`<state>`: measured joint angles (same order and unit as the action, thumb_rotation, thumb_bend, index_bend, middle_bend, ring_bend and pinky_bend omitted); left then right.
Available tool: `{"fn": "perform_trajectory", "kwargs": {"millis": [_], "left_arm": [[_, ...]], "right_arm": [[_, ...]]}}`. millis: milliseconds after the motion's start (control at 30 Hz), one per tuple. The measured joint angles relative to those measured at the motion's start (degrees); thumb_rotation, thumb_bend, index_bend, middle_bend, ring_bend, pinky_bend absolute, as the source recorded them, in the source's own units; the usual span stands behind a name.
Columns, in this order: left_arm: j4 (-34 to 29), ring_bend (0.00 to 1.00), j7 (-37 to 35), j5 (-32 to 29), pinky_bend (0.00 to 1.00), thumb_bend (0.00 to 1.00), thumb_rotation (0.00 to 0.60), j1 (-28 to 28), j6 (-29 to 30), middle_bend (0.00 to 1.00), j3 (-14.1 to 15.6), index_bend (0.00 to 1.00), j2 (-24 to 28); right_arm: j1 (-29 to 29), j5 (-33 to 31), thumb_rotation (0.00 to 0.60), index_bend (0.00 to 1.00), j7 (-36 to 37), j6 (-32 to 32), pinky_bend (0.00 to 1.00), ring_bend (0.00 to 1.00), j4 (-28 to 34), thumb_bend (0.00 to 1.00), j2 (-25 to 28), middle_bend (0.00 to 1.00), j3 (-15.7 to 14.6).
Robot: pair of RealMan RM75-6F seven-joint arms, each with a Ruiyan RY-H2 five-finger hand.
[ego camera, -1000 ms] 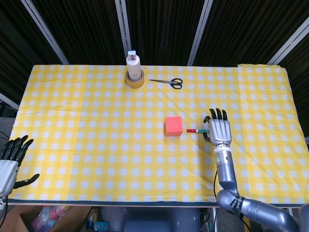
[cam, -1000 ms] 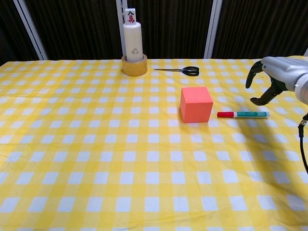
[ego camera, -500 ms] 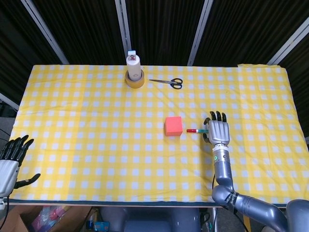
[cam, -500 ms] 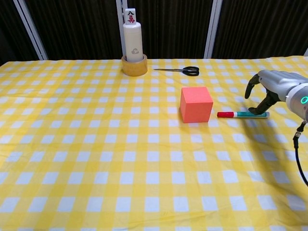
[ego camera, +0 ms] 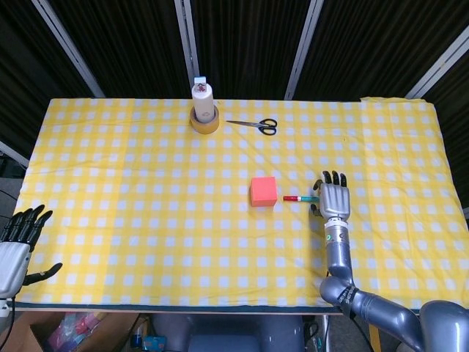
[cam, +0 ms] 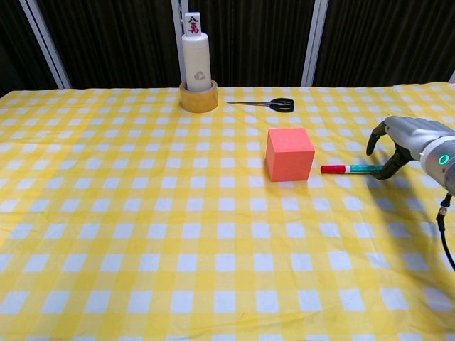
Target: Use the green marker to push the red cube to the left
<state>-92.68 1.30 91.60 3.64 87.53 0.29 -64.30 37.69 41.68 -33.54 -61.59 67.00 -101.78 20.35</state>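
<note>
- Green marker (cam: 352,169): slim cylinder, red cap at the end toward the cube, green barrel with pale lettering; flat on the cloth, lengthwise left to right, just right of the cube with a small gap between cap and cube face; far end hidden under the right hand.
- Red cube (cam: 289,153): matte orange-red block, sharp edges, plain faces; near table centre, slightly right of the middle in the head view (ego camera: 264,191).
- Right hand (cam: 402,138): silver-grey metal shell, black fingertips, green light on the wrist; low over the marker's green end, fingers curved down around it, thumb tip at the barrel; cannot tell whether actually gripped.
- Left hand (ego camera: 18,242): same grey-and-black build, off the near left edge of the table, fingers spread, nothing held.
- Tablecloth (cam: 142,234): yellow-and-white gingham fabric, smooth, covering the whole tabletop.
- Tape roll (cam: 197,98): tan ring, at the far edge, left of centre.
- White bottle (cam: 196,60): smooth cylinder with a recycling mark, upright inside the tape roll.
- Tile (cam: 192,23): small white block with a red character, on top of the bottle.
- Scissors (cam: 266,104): black loop handles, thin metal blades pointing left, flat, just right of the tape roll.
</note>
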Motion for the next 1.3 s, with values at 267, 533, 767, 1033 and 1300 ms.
{"fn": "perform_trajectory", "kwargs": {"millis": [267, 533, 767, 1033, 1300], "left_arm": [[-0.2, 0.0, -0.1, -0.5, 0.0, 0.0, 0.6, 0.1, -0.4, 0.0, 0.0, 0.0, 0.1], [-0.4, 0.0, -0.6, -0.7, 0.0, 0.0, 0.6, 0.2, -0.7, 0.0, 0.0, 0.0, 0.3], [-0.5, 0.0, -0.9, -0.8, 0.0, 0.0, 0.6, 0.2, -0.8, 0.0, -0.1, 0.0, 0.4], [-0.5, 0.0, -1.6, -1.0, 0.0, 0.0, 0.6, 0.2, -0.7, 0.0, -0.1, 0.0, 0.6], [-0.7, 0.0, -1.9, -0.8, 0.0, 0.0, 0.6, 0.2, -0.7, 0.0, 0.1, 0.0, 0.7]], "right_arm": [[0.6, 0.8, 0.6, 0.42, 2.1, 0.7, 0.0, 0.0, -2.6, 0.36, -1.3, 0.15, 0.3], [1.2, 0.0, 0.6, 0.45, 2.3, 2.4, 0.0, 0.0, -5.2, 0.36, -2.2, 0.17, 0.2], [1.6, 0.1, 0.6, 0.56, 2.7, 2.9, 0.01, 0.0, -6.7, 0.36, -3.0, 0.21, 0.1], [1.6, 0.7, 0.6, 0.6, 3.1, 3.2, 0.01, 0.0, -8.3, 0.42, -3.8, 0.22, -0.5], [1.2, 2.8, 0.6, 0.6, 3.9, 2.2, 0.01, 0.0, -6.9, 0.43, -2.8, 0.23, -0.9]]}}
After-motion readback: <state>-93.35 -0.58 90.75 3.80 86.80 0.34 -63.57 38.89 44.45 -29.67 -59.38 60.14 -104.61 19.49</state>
